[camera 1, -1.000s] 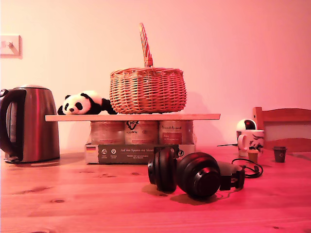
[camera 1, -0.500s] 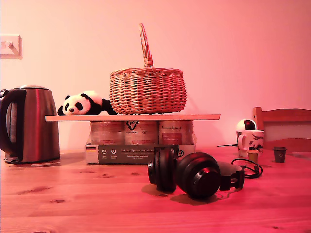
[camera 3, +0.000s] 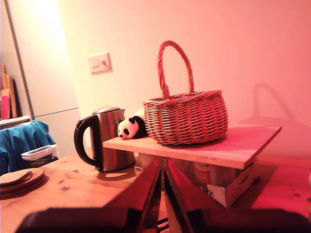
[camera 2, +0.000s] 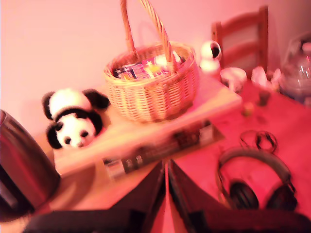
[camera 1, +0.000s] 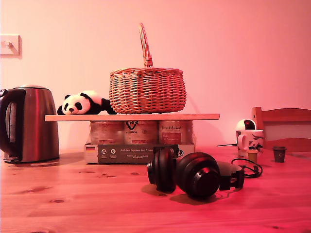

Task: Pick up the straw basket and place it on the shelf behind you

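Note:
The straw basket (camera 1: 148, 91) stands upright on the shelf (camera 1: 194, 117), a thin plank resting on jars, with its arched handle pointing up. No arm or gripper shows in the exterior view. In the first wrist view my first gripper (camera 2: 166, 167) is shut on nothing, well in front of and above the basket (camera 2: 153, 82) and the shelf (camera 2: 214, 104); colourful items lie inside the basket. My second gripper (camera 3: 162, 165) is shut and empty too, held away from the basket (camera 3: 187, 116) and the shelf (camera 3: 243, 141).
A toy panda (camera 1: 80, 103) lies on the shelf beside the basket. A box of jars (camera 1: 138, 153) holds the plank up. On the pine table are a steel kettle (camera 1: 29, 124), black headphones (camera 1: 194, 174), a mug (camera 1: 250, 141) and a small cup (camera 1: 279, 154). A chair (camera 1: 284, 121) stands behind.

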